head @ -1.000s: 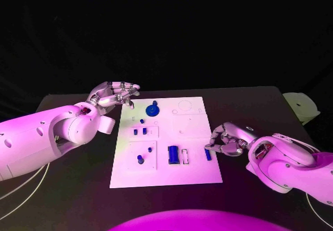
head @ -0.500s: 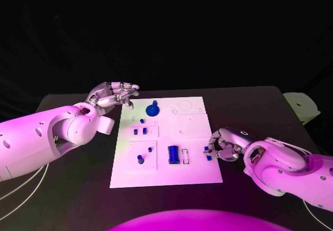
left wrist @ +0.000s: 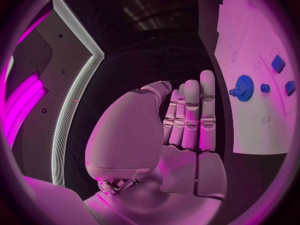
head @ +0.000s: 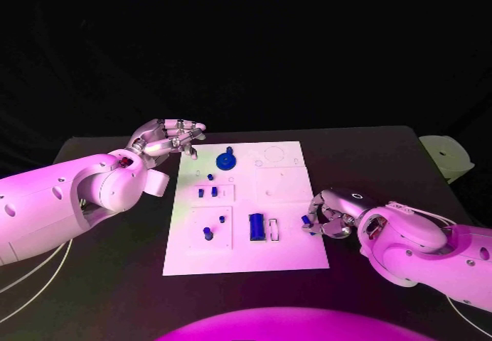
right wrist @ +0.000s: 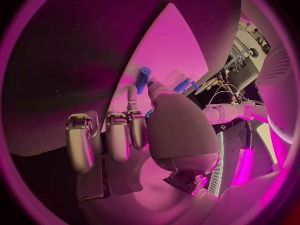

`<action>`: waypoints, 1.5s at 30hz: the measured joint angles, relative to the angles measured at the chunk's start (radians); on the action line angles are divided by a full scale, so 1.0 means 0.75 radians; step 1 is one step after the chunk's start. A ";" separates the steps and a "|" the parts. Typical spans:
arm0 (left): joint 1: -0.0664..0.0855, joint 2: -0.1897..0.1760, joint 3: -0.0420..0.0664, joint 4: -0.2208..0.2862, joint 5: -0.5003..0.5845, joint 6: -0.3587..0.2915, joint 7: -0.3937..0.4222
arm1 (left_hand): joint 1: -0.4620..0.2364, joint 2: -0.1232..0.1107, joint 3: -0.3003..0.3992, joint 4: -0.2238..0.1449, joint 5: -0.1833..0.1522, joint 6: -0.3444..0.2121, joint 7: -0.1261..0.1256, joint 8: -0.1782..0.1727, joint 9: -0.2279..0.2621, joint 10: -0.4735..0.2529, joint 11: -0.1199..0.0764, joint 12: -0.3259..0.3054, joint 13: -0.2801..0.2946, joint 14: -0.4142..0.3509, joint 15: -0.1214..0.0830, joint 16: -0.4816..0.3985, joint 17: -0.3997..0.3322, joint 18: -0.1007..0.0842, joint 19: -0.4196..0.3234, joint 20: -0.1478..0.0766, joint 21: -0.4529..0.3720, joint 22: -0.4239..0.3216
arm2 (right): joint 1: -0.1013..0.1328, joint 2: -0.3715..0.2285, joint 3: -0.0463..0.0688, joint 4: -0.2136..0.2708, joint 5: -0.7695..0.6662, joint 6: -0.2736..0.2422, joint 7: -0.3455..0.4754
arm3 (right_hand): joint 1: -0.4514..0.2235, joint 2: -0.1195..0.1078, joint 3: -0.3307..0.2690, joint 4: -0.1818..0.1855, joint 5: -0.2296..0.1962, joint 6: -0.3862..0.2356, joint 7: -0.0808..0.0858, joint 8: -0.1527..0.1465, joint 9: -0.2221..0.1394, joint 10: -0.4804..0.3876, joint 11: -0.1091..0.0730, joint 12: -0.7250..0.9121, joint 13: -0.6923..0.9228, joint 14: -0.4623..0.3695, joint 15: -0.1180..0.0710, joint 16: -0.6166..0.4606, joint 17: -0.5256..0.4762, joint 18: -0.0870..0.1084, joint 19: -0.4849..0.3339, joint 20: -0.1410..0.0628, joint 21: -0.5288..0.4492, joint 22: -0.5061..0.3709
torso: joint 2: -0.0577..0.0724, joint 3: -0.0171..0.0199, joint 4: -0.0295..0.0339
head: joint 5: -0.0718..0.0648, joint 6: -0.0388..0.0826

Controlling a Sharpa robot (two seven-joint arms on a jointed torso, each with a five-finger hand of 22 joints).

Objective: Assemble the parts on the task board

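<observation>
The white task board (head: 289,249) lies in the middle of the black table. On it sit a blue gear (head: 227,161), two small blue pegs (head: 208,192), a long blue block (head: 255,226) and more small blue parts (head: 208,233). My right hand (head: 330,213) is at the board's right edge, fingers curled in, pinching a small blue part (head: 306,222) between thumb and fingertip. Nearly all of that part (right wrist: 149,114) shows by the thumb in the right wrist view, with the long blue block (right wrist: 143,80) just beyond. My left hand (head: 169,137) hovers by the board's far left corner, holding nothing; the gear (left wrist: 242,87) lies beside it.
A pale object (head: 446,158) stands at the table's right edge. Dark table surface (head: 380,163) runs along both sides of the board. A narrow white slot (head: 273,229) lies beside the long blue block.
My right hand has shifted a little lower at the board's right edge, its fingers still curled round the small blue part. The left hand has stayed put.
</observation>
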 measured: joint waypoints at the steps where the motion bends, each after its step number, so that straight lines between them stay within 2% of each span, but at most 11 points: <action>1: 0.000 0.000 0.000 0.000 0.000 0.000 0.000 | 0.000 0.000 0.000 0.000 0.000 0.000 0.000 0.000 0.000 0.000 0.000 0.000 0.000 0.000 0.000 0.000 0.000 0.000 0.000 0.000 0.000 0.000 | 0.000 0.001 0.000 0.000 -0.006 0.005 -0.001 | 0.008 -0.008 0.000 -0.005 0.000 0.002 -0.002 -0.003 0.000 0.000 0.000 0.000 0.000 0.000 0.000 0.000 0.000 0.000 0.000 0.000 0.000 0.000 | 0.000 0.0000 -0.0001 | 0.000 0.000; 10: 0.000 -0.002 0.000 0.000 0.000 0.002 -0.002 | 0.000 0.000 0.000 0.000 0.000 0.000 0.000 0.000 0.000 0.000 0.000 0.000 0.000 0.000 0.000 0.000 0.000 0.000 0.000 0.000 0.000 0.000 | 0.000 0.011 0.002 0.001 -0.057 0.042 -0.008 | 0.101 -0.006 0.031 -0.037 0.034 0.017 -0.003 -0.016 -0.008 0.000 0.000 0.000 0.000 0.000 0.000 0.000 0.000 0.000 0.000 0.000 0.000 0.000 | -0.001 -0.0004 -0.0003 | -0.001 -0.001; 14: 0.000 -0.003 0.000 0.001 0.000 0.002 -0.002 | 0.000 0.000 0.000 0.000 0.000 0.000 0.000 0.000 0.000 0.000 0.000 0.000 0.000 0.000 0.000 0.000 0.000 0.000 0.000 0.000 0.000 0.000 | 0.001 0.014 0.003 0.003 -0.076 0.054 -0.011 | 0.133 -0.020 0.061 -0.051 0.132 0.040 -0.012 -0.025 -0.013 0.000 0.000 0.000 0.000 0.000 0.000 0.000 0.000 0.000 0.000 0.000 0.000 0.000 | -0.001 -0.0004 -0.0001 | -0.001 0.000; 16: 0.000 -0.003 0.000 0.001 0.000 0.002 -0.003 | 0.000 0.000 0.000 0.000 0.000 0.000 0.000 0.000 0.000 0.000 0.000 0.000 0.000 0.000 0.000 0.000 0.000 0.000 0.000 0.000 0.000 0.000 | 0.001 0.016 0.004 0.006 -0.083 0.059 -0.011 | 0.156 -0.022 0.099 -0.061 0.173 0.043 -0.015 -0.037 -0.019 0.000 0.000 0.000 0.000 0.000 0.000 0.000 0.000 0.000 0.000 0.000 0.000 0.000 | -0.001 -0.0005 0.0000 | -0.001 0.000; 20: 0.000 -0.004 0.000 0.001 0.000 0.002 -0.003 | 0.000 0.000 0.000 0.000 0.000 0.000 0.000 0.000 -0.001 -0.005 0.005 0.000 0.000 0.000 0.000 0.000 0.000 0.000 0.000 0.000 0.000 0.000 | 0.001 0.021 0.003 0.016 -0.091 0.061 -0.012 | 0.189 -0.002 0.219 -0.088 0.208 0.051 -0.023 -0.050 -0.027 -0.001 -0.013 0.000 0.000 0.005 -0.005 0.000 0.000 0.000 0.000 -0.001 0.000 0.000 | -0.001 -0.0004 0.0003 | -0.001 0.000; 22: 0.000 -0.004 0.000 0.001 0.000 0.002 -0.003 | 0.000 0.000 0.000 0.000 0.000 0.000 0.000 0.000 -0.001 -0.005 0.005 0.000 0.000 0.000 0.000 0.000 0.000 0.000 0.000 0.000 0.000 0.000 | -0.001 0.024 0.001 0.021 -0.091 0.056 -0.013 | 0.191 0.002 0.269 -0.079 0.240 0.051 -0.023 -0.050 -0.020 0.000 -0.015 0.000 0.000 0.005 -0.005 0.000 0.000 0.000 0.005 -0.005 0.000 0.000 | -0.001 -0.0005 0.0005 | 0.001 -0.001; 26: 0.000 -0.002 0.000 0.001 0.000 0.003 -0.004 | 0.000 0.000 0.000 0.000 0.000 0.000 0.000 0.000 -0.001 -0.005 0.005 0.000 0.000 0.000 0.000 0.000 0.000 0.000 0.000 0.000 0.000 0.000 | -0.003 0.024 -0.003 0.032 -0.084 0.034 -0.021 | 0.168 0.022 0.299 -0.063 0.282 0.048 -0.020 -0.049 0.008 0.000 -0.015 0.009 0.000 0.005 -0.005 0.000 0.000 0.000 0.005 -0.005 0.000 0.000 | -0.001 -0.0005 0.0006 | 0.002 -0.001; 31: 0.000 -0.001 0.000 0.001 0.000 0.003 -0.004 | 0.000 0.000 0.000 0.000 0.000 0.000 0.000 0.005 -0.001 -0.005 0.005 0.000 0.000 0.000 0.000 0.000 -0.001 0.000 0.000 0.000 -0.005 0.000 | 0.007 0.035 -0.007 0.060 -0.052 -0.006 -0.029 | 0.079 0.014 0.382 -0.057 0.290 0.044 -0.016 -0.049 0.007 0.000 -0.015 0.009 0.000 0.005 -0.005 0.000 0.000 0.000 0.005 -0.005 0.000 0.000 | -0.001 -0.0004 0.0015 | 0.003 0.002; 38: 0.000 0.002 0.000 0.001 0.000 0.003 -0.004 | 0.000 0.000 0.000 0.000 0.000 0.000 0.000 0.005 -0.001 -0.005 0.005 0.000 0.001 0.000 0.000 0.000 -0.001 0.000 0.000 0.000 -0.005 0.000 | 0.023 0.071 -0.005 0.080 0.011 -0.068 -0.035 | 0.032 0.002 0.399 -0.059 0.291 0.043 -0.016 -0.049 0.007 0.000 -0.015 0.016 -0.001 0.005 -0.005 0.000 0.000 0.000 0.005 -0.005 0.000 0.001 | -0.001 -0.0004 0.0013 | 0.003 0.003; 40: 0.000 0.002 0.000 0.001 0.000 0.003 -0.004 | 0.000 0.000 0.000 0.000 0.000 0.000 0.000 0.005 -0.001 -0.005 0.005 0.000 0.001 0.000 0.000 0.000 -0.001 0.000 0.000 0.000 -0.005 0.000 | 0.024 0.086 -0.005 0.081 0.037 -0.084 -0.036 | 0.014 -0.004 0.457 -0.114 0.275 0.043 -0.016 -0.049 0.007 0.000 -0.015 0.016 -0.001 0.005 -0.005 0.000 0.000 0.000 0.005 -0.005 0.000 0.001 | 0.000 -0.0004 0.0008 | 0.003 0.003; 45: 0.000 0.003 0.000 0.003 0.000 0.003 -0.004 | 0.000 0.000 0.000 0.000 0.000 0.000 0.000 0.005 -0.001 -0.005 0.005 0.000 0.001 0.000 0.000 0.000 -0.001 0.000 0.000 0.000 -0.005 0.000 | 0.026 0.121 -0.005 0.073 0.107 -0.109 -0.040 | -0.047 -0.011 0.474 -0.119 0.281 0.043 -0.016 -0.048 0.007 0.000 -0.015 0.016 -0.001 0.005 -0.005 0.000 0.000 0.000 0.005 -0.005 0.000 0.001 | 0.000 -0.0005 0.0001 | 0.003 0.001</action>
